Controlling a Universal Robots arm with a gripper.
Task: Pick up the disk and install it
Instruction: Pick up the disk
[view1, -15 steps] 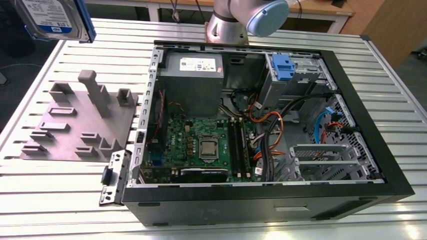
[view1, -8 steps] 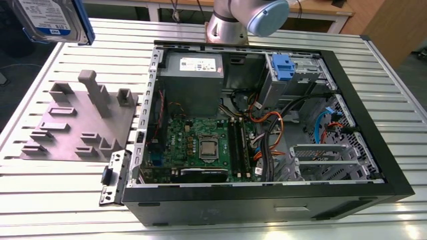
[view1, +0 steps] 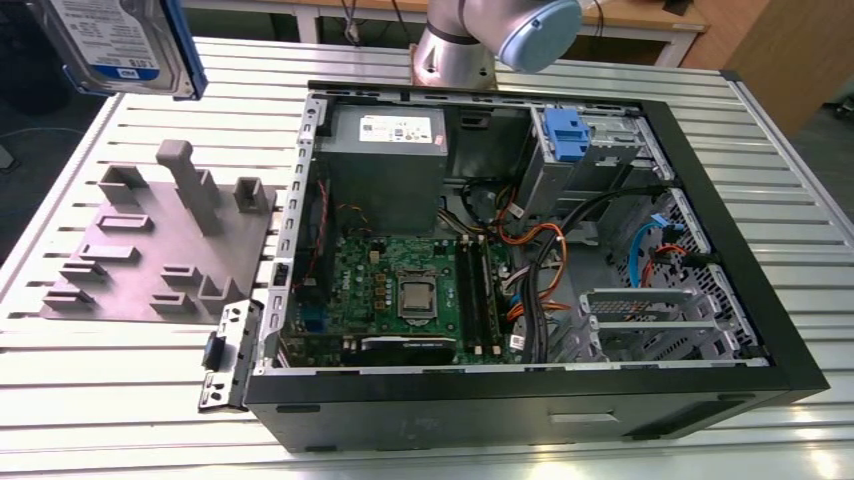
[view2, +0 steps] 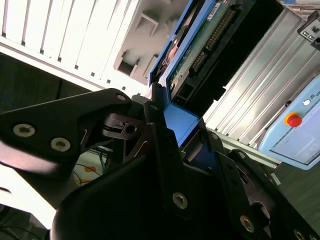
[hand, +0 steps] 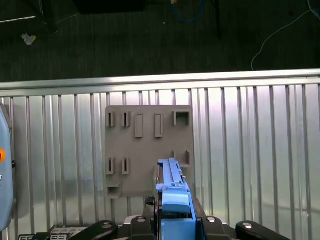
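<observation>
Disk (view1: 118, 45) hangs high at the exterior view's left, clear above the grey fixture plate (view1: 134, 250) and well apart from the open computer case (view1: 534, 400). In the second wrist view the gripper (view2: 182, 129) has its jaws clamped on the blue carrier end, probably leaving the drive body free to enter a bay. In the first wrist view the disk stands edge-on over that plate.

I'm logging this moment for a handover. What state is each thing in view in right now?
disk: held up off the table, clamped by its blue end.
gripper: shut on the disk.
computer case: lying on its side, open, insides exposed.
blue-tabbed carrier: seated inside the case.
grey fixture plate: flat on the table, beneath the held disk.
</observation>
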